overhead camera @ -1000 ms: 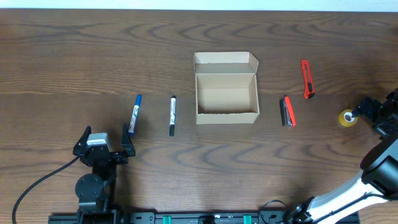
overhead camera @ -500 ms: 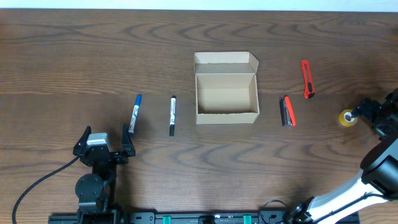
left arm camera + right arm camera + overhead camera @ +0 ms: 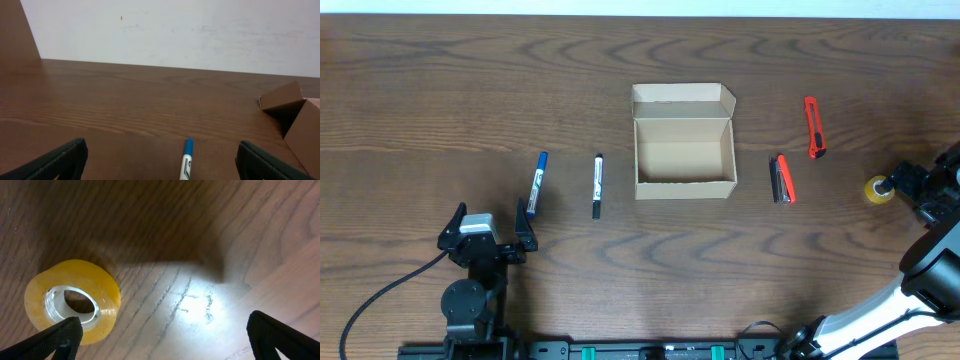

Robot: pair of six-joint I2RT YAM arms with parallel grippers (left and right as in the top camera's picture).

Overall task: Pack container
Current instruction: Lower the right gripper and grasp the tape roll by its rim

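Grippers: we log the left gripper [image 3: 162,164] spread wide, with a smooth blue-capped marker [image 3: 187,161] ahead between its fingers. Right gripper [image 3: 166,336] is also wide, a glossy yellow tape ring [image 3: 75,300] just beside 1 finger. Matte tan cardboard container [image 3: 686,188], rectangular with its flap lid open, sits ahead-right of the left gripper, well apart.

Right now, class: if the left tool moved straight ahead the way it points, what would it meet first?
Probably the blue marker, lying just ahead of the left tool; depth unclear.
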